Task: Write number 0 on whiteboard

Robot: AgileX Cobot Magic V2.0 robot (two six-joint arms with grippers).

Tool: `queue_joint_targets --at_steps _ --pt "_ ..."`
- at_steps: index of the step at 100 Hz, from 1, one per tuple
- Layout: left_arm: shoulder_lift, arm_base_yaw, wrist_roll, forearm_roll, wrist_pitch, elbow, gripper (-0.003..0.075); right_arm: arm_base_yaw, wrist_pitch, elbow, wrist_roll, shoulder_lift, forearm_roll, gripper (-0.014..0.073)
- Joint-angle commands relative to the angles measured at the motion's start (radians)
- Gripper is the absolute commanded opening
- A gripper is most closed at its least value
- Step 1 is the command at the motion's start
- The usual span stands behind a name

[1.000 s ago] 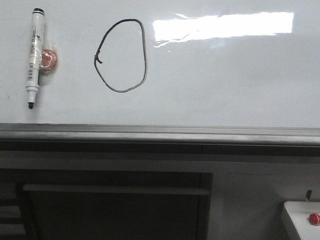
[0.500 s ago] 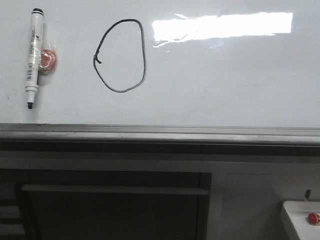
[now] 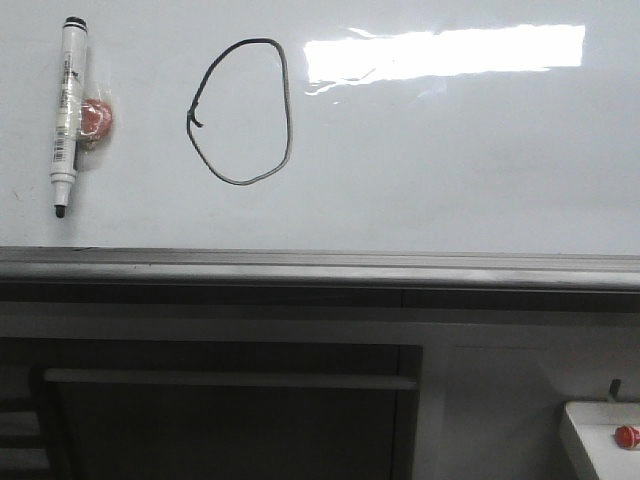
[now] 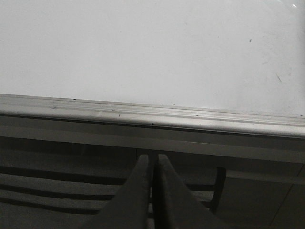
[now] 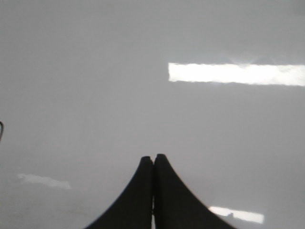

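Observation:
The whiteboard [image 3: 450, 170] fills the upper front view, glossy with a bright rectangular reflection. The number 0 [image 3: 289, 110] is drawn on it as a thin black lopsided oval with a small hook on its left side. A white marker with a black cap [image 3: 68, 113] lies left of the oval, beside a small red round piece [image 3: 97, 117]. Neither gripper shows in the front view. My left gripper [image 4: 153, 157] is shut and empty, below the board's grey ledge [image 4: 152, 117]. My right gripper [image 5: 153, 158] is shut and empty over bare board [image 5: 95, 71].
The grey metal ledge [image 3: 320, 268] runs along the board's lower edge. Below it is a dark cabinet front [image 3: 230, 420] with a horizontal bar. A white box with a red button [image 3: 626, 436] sits at the lower right corner.
The front view has shifted very slightly; the board, the oval and the marker stay as they were.

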Motion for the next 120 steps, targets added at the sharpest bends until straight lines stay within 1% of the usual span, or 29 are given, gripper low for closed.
queue_joint_targets --at_steps 1,9,21,38,48,59,61,62,84,102,120 --pt "-0.027 -0.005 -0.011 -0.001 -0.06 0.011 -0.002 -0.054 -0.09 0.018 0.0 -0.035 0.004 -0.0067" --pt "-0.027 -0.005 -0.011 -0.001 -0.06 0.011 -0.002 -0.095 -0.09 0.065 0.0 -0.075 0.004 -0.0067" --pt "-0.027 -0.005 -0.011 -0.001 -0.06 0.011 -0.002 -0.129 -0.09 0.128 0.0 -0.136 0.005 -0.0067" --pt "-0.027 -0.005 -0.011 -0.001 -0.06 0.011 -0.002 -0.186 -0.089 0.214 0.0 -0.227 0.042 -0.0067" --pt "-0.027 -0.005 -0.011 -0.001 -0.06 0.011 -0.002 -0.213 -0.088 0.258 0.0 -0.228 0.042 -0.0067" --pt "-0.027 -0.005 -0.011 -0.001 -0.06 0.011 -0.002 -0.216 -0.107 0.316 0.0 -0.228 0.061 -0.0067" --pt "-0.027 -0.005 -0.011 -0.001 -0.06 0.011 -0.002 -0.216 -0.087 0.314 0.0 -0.228 0.07 -0.0067" --pt "-0.027 -0.005 -0.011 -0.001 -0.06 0.011 -0.002 -0.216 -0.046 0.311 0.0 -0.228 0.072 -0.0067" --pt "-0.027 -0.005 -0.011 -0.001 -0.06 0.011 -0.002 -0.218 0.072 0.313 -0.011 -0.228 0.072 -0.0067" --pt "-0.027 -0.005 -0.011 -0.001 -0.06 0.011 -0.002 -0.218 0.248 0.313 -0.011 -0.228 0.072 -0.0067" --pt "-0.027 -0.005 -0.011 -0.001 -0.06 0.011 -0.002 -0.218 0.257 0.313 -0.011 -0.228 0.073 -0.0067"
